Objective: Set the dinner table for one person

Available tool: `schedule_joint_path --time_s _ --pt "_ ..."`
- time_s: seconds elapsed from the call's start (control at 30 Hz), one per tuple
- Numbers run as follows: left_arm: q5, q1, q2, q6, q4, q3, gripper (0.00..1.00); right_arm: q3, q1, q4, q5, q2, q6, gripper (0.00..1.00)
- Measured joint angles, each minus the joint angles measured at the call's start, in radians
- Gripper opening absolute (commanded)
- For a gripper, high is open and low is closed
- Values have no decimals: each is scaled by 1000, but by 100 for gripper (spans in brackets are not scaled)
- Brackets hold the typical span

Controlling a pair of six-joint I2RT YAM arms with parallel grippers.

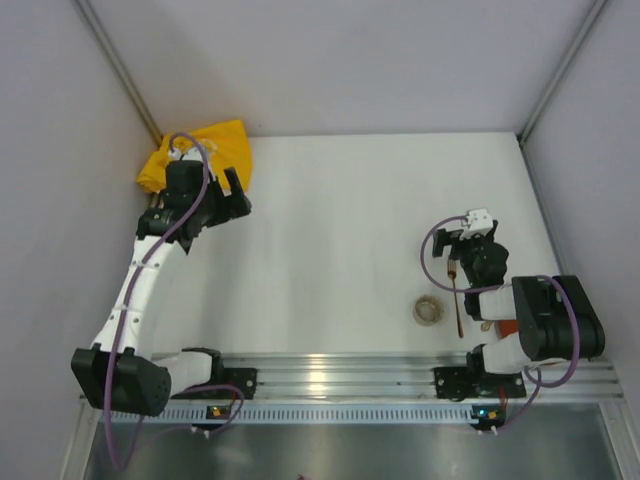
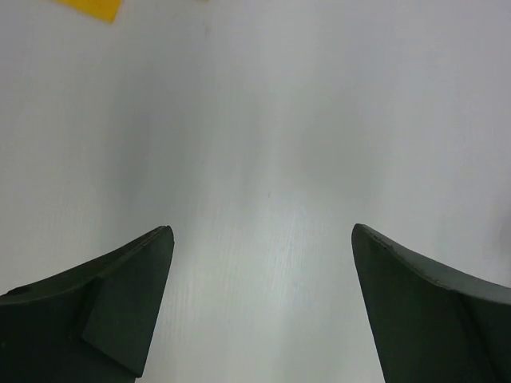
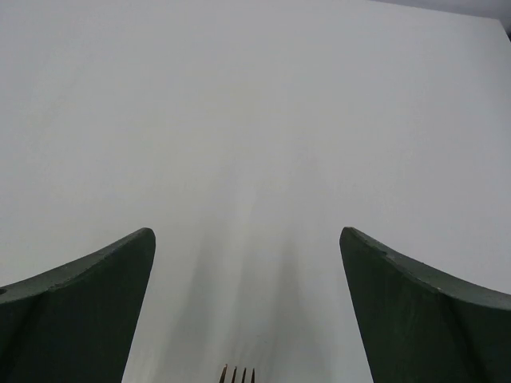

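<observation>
Fork (image 1: 457, 295) lies on the table (image 1: 340, 220), long axis twelve-to-six, tines apparently just at six o'clock of the right claw (image 3: 247, 231), spread wide and empty. Left claw (image 2: 263, 227), also wide and empty, hangs well apart at ten.

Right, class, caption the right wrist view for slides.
Open right gripper over matte white tabletop; brownish fork tines at bottom edge.
</observation>
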Motion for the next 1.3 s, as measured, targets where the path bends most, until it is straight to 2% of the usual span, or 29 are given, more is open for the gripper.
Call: schedule_joint_path --time_s 0.13,0.27,0.5,0.8,1.0,1.07,1.17,1.3 --pt "-100 0 -44 -68 -117 -81 98 0 0 0 0 0 0 100" --pt "-111 1 -37 -120 -152 -142 98 0 0 0 -1 0 0 100" --pt "-118 1 85 -146 -148 -114 98 0 0 0 -1 0 0 100" --pt "-173 1 412 -150 -134 96 98 0 -24 8 -11 2 9 100" --pt "-213 20 650 -157 -145 336 98 0 -40 18 -16 2 23 100" --pt "-224 45 731 -177 -153 441 98 4 -34 5 26 0 27 100" --pt "-240 102 848 -225 -165 591 98 86 -16 -183 127 -47 51 100" --pt "-249 186 971 -283 -148 725 97 509 -14 -723 202 -62 174 100"
